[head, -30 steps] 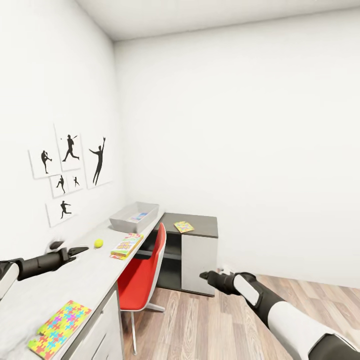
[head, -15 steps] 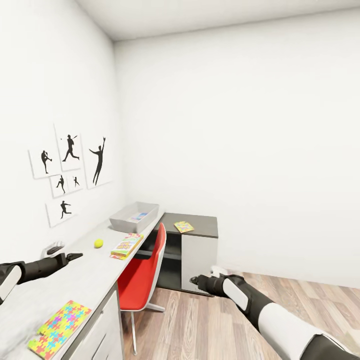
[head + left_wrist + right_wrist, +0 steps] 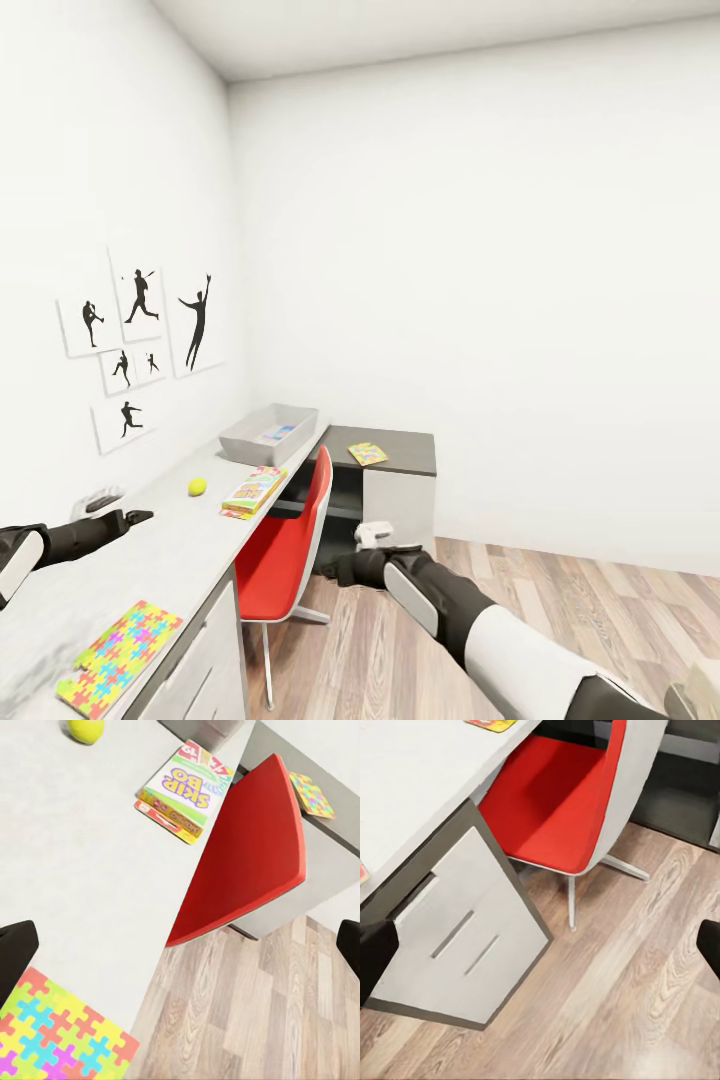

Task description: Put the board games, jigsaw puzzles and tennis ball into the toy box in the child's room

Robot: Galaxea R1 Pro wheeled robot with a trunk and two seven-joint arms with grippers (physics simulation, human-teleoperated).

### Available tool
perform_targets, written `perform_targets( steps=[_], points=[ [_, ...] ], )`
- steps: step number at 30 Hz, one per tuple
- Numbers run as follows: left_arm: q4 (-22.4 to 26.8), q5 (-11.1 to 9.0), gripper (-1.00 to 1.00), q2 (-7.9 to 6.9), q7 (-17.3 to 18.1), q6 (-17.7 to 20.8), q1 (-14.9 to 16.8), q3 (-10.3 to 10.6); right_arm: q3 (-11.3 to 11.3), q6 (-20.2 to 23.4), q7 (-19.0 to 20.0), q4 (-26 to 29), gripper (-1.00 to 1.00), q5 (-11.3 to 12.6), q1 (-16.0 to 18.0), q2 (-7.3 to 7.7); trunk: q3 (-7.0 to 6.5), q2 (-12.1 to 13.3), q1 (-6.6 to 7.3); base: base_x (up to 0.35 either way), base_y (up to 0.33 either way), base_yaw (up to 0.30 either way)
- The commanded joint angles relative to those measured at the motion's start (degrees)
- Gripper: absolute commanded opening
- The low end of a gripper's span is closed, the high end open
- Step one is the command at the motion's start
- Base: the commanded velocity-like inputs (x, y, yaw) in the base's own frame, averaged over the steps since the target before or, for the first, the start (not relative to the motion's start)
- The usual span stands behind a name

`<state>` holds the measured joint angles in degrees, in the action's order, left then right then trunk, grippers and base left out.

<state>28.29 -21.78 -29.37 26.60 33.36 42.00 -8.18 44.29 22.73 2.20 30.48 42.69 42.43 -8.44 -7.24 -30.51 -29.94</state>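
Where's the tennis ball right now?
In the head view, the small yellow-green tennis ball lies on the long light grey table at left, between the left gripper and the SKIP-BO game box.

Cut off by the left wrist view's edge: tennis ball [image 3: 85, 729], toy box [image 3: 210, 727] and near jigsaw puzzle [image 3: 52, 1035]. Too small in the head view to read: blue box [image 3: 279, 433] inside the toy box. Hidden partly behind the red chair [image 3: 300, 540]: dark desk's [image 3: 395, 450] shelf. Clipped in the right wrist view: game box [image 3: 495, 724] at the table [image 3: 405, 787] edge
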Motion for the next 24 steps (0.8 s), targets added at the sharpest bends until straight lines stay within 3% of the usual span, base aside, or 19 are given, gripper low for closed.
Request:
perform_targets(
  steps=[1,12,19,24],
  points=[
    [0.0,-0.2,1.00,0.02,0.1,0.4,0.0,-0.2,0.0,0.1,0.1,0.5,1.00,-0.1,0.0,0.01,0.02,0.0,-0.02,0.000,0.000,0.000],
    [0.0,-0.2,1.00,0.02,-0.1,0.4,0.0,-0.2,0.1,0.4,0.0,2.9,1.00,-1.0,0.1,-0.13,0.02,0.0,-0.02,0.000,0.000,0.000],
    [0.0,-0.2,1.00,0.13,-0.3,0.5,0.0,-0.1,0.2,1.5,-0.1,9.6,1.00,-1.1,0.2,0.23,0.02,0.0,-0.02,0.000,0.000,0.000],
    [0.0,-0.3,1.00,1.19,-3.3,0.6,0.0,0.0,0.2,1.9,-0.1,10.8,1.00,-1.1,0.1,1.03,0.02,0.0,-0.02,0.000,0.000,0.000]
  ],
)
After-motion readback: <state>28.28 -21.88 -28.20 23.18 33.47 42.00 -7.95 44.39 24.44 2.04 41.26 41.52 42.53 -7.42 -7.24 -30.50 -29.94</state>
